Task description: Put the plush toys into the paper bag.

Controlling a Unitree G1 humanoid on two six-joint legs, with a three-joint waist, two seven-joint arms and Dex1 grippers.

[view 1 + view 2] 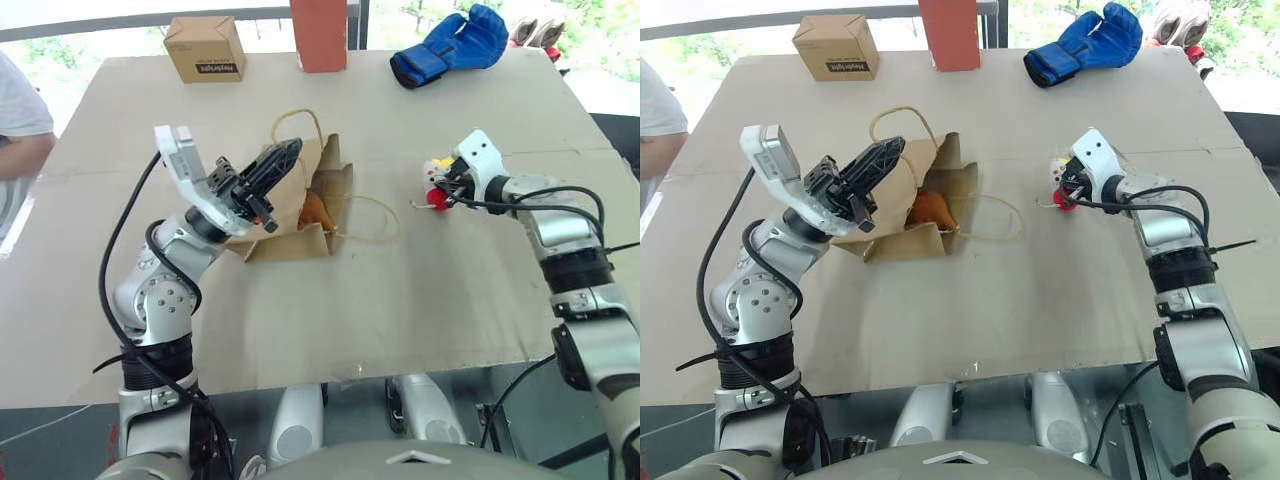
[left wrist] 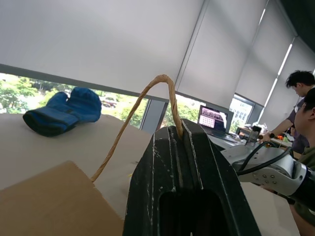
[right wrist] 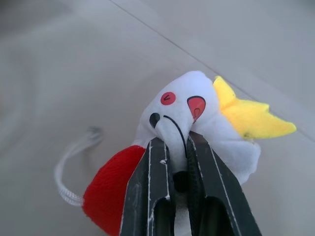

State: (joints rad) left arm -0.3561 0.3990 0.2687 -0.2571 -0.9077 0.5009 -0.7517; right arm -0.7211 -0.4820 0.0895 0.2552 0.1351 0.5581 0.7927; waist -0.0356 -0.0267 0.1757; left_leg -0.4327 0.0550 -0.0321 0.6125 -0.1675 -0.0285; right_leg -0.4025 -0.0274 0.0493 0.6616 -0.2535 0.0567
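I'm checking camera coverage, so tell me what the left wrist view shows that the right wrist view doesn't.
Left wrist view only: the left pincer shut on the paper bag's cord handle, a corner of the bag, the blue glove, a laptop and people behind.

Right wrist view only: the right pincer shut on the white toy, showing its red base, yellow part and cord loop.

Both: the tan tabletop.

White, red, yellow plush toy (image 3: 197,123)
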